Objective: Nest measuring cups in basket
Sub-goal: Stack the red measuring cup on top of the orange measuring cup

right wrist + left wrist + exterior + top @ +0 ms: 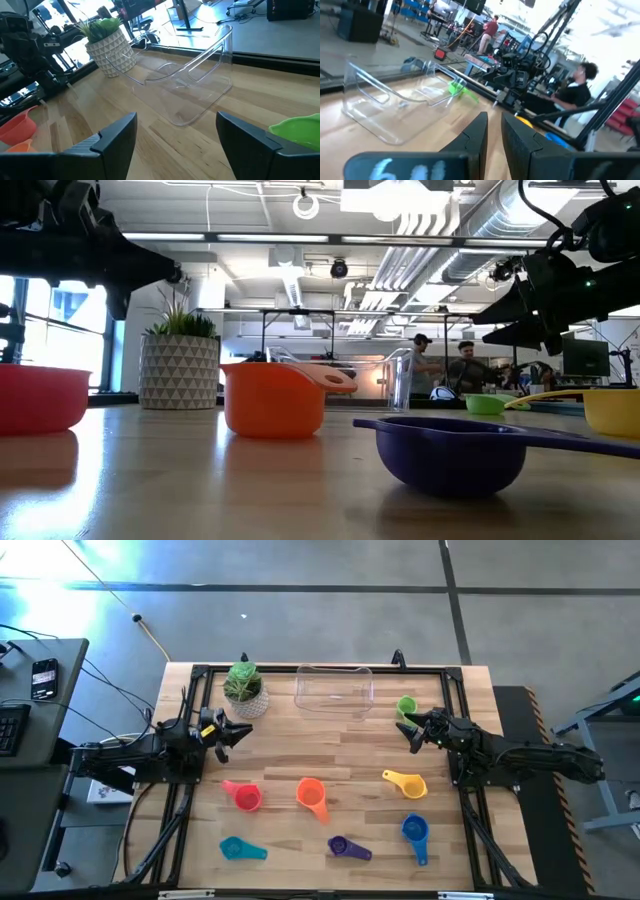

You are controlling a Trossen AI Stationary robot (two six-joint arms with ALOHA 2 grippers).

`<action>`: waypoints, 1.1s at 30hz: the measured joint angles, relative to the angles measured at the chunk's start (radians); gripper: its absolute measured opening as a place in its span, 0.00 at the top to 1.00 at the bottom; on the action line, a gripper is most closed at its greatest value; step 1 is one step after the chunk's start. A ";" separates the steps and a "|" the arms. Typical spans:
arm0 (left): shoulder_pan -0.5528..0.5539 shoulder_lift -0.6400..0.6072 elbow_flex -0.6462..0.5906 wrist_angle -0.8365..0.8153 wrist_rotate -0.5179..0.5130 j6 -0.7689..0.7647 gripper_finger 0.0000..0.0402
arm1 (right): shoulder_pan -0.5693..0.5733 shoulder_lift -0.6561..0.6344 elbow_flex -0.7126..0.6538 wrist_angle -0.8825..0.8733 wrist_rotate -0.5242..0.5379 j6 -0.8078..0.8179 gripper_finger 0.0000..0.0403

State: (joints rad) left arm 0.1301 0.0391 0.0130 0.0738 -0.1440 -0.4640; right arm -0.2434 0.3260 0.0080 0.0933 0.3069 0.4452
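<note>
Seven measuring cups rest on their bases on the wooden table: green [405, 706] by the basket's right end, yellow [405, 783], orange [312, 796], red [243, 796], teal [240, 849], purple [347, 848] and blue [416, 832]. The clear basket [334, 688] stands at the far middle, with nothing in it. My right gripper [412, 730] hovers open just near of the green cup [299, 127]. My left gripper [240, 732] hangs over the table's left part, near the plant pot, its fingers [494, 131] almost closed on nothing.
A white patterned pot with a green plant [243, 688] stands left of the basket. Black frame rails run along the table's left, right and far edges. People sit and stand in the room beyond the table. The red, orange and yellow cups lie between the grippers and the near row of cups.
</note>
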 joint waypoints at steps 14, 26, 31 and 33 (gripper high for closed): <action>0.000 0.000 0.000 0.012 -0.026 -0.113 0.89 | 0.000 0.000 0.000 0.000 0.000 0.044 0.35; 0.000 0.000 0.023 0.232 -0.026 -0.170 0.89 | 0.000 0.000 0.000 0.032 0.038 0.248 0.35; 0.000 0.023 0.124 0.128 -0.024 -0.123 0.89 | 0.000 0.000 0.006 0.052 0.068 0.216 0.35; 0.000 0.053 0.183 0.052 -0.023 -0.099 0.89 | 0.000 0.000 0.022 0.053 0.079 0.201 0.35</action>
State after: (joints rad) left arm 0.1300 0.0922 0.1961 0.1254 -0.1670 -0.5629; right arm -0.2433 0.3263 0.0303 0.1461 0.3859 0.6467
